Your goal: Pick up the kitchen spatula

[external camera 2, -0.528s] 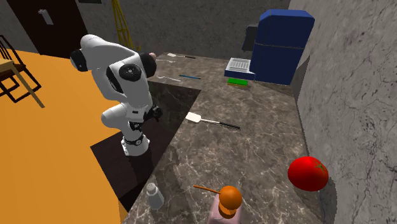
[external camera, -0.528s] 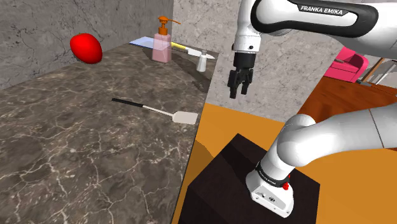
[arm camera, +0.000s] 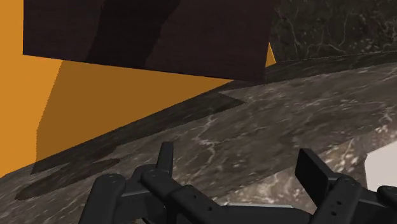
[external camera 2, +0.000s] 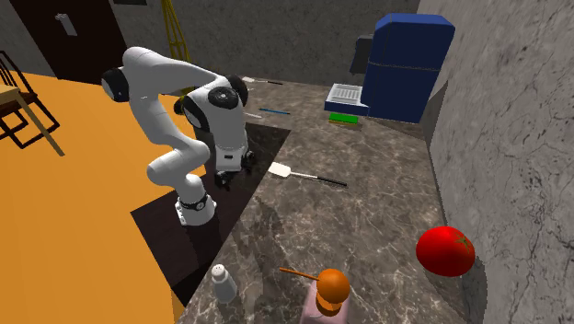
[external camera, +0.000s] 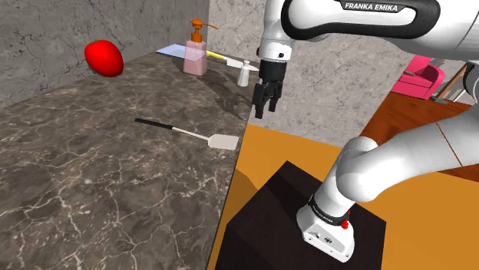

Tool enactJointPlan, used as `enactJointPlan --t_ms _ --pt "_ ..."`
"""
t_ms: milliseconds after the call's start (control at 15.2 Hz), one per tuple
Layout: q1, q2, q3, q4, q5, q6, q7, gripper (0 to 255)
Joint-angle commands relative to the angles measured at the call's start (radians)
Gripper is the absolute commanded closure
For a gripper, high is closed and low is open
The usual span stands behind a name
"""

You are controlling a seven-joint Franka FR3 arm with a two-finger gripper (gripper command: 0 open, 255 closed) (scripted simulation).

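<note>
I see my arm [external camera: 361, 17] arched high from its base, wrist bent down, gripper [external camera: 261, 110] pointing downward, its black fingers [arm camera: 310, 170] standing apart

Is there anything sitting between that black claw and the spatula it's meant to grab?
Nothing. In the shoulder view, only bare marbled countertop lies between the open gripper and the spatula, near the counter's edge.
</note>
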Motion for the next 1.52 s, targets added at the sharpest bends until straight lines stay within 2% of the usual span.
enactJointPlan --t_ms 0,594,1122,1452 --pt "0.022 0.046 0.028 0.031 0.007 0.044 -0.004 0" --pt "0.104 0.247 0.163 0.198 -0.002 0.198 0.004 0" --pt "0.163 0.432 0.283 0.381 -0.08 0.294 0.036 0" --pt "0.166 0.441 0.289 0.337 -0.084 0.35 0.038 0"
